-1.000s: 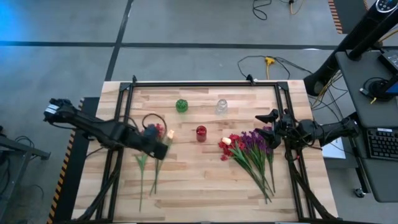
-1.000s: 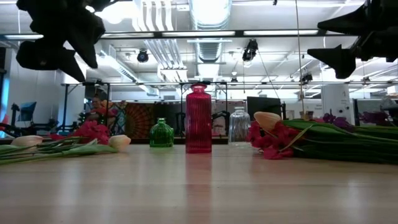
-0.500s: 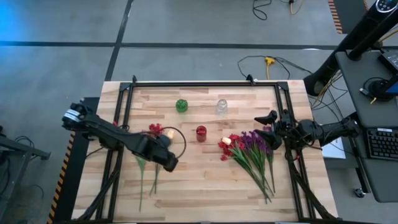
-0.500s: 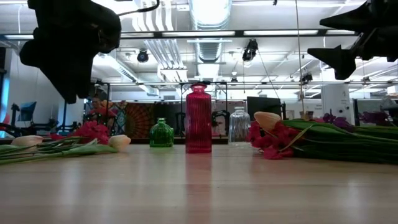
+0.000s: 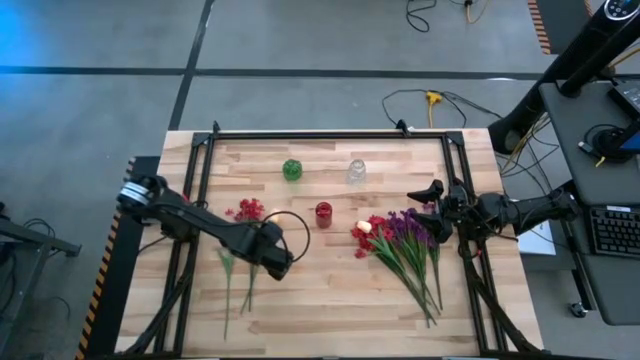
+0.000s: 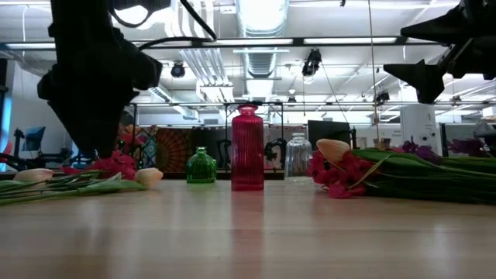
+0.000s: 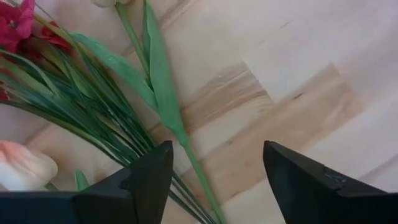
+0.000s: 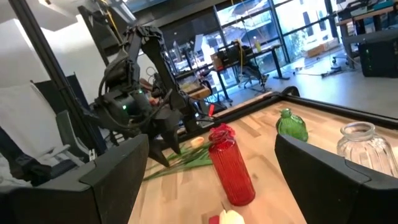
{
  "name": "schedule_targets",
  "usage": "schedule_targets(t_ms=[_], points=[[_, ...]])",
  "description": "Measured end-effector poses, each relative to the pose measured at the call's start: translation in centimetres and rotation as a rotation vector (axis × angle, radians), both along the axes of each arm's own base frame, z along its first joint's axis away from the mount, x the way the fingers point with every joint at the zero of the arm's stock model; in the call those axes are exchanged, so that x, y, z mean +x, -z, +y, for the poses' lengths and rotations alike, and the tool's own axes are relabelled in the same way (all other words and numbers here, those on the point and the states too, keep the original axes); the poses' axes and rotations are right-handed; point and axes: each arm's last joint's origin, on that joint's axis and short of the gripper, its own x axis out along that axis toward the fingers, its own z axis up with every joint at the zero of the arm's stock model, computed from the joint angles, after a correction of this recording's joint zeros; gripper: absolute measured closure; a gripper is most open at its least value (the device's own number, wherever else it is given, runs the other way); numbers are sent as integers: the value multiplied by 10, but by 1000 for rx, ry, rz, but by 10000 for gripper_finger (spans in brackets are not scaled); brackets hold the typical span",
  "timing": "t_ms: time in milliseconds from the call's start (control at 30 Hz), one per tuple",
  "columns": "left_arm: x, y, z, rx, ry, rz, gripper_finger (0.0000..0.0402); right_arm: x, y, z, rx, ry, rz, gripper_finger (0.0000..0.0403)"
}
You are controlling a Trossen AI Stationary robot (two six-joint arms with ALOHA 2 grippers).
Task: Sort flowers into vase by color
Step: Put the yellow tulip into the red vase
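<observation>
Red, green and clear vases stand toward the far edge of your surface [image 5: 330,290]: the red vase [image 5: 323,214] nearest the middle, the green vase [image 5: 291,169] and clear vase [image 5: 356,170] behind it, all empty, so no sorting is done yet. Your flowers lie flat in two lots, probably because the stems are far too long to stand alone: a small bunch [image 5: 240,250] toward the left edge, red and cream heads pointing at the vases, and a bigger heap [image 5: 405,245] of red, purple and cream toward the right edge. Your left pincer [image 5: 276,262] hangs low just beside the small bunch's stems, arm stretched out across the surface, jaws apart and holding nothing. Your right pincer [image 5: 432,198] waits above the big heap's blossoms, jaws spread wide, empty.
</observation>
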Motion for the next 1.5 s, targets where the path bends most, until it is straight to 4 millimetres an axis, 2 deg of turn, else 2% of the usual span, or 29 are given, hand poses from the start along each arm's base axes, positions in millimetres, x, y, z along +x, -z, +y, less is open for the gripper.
schedule_targets(t_ms=[233, 567, 933, 1367, 1500], points=[[4, 12, 8, 16, -2, 50, 190, 0, 0, 0, 2, -1, -2, 62], [0, 30, 21, 9, -13, 81, 192, 0, 0, 0, 2, -1, -2, 62], [3, 36, 27, -2, -13, 62, 197, 0, 0, 0, 0, -1, -2, 62], [-3, 46, 34, -3, -41, 58, 243, 0, 0, 0, -1, -1, -2, 62], [-3, 46, 34, -1, -44, 58, 271, 0, 0, 0, -1, -1, -1, 62]])
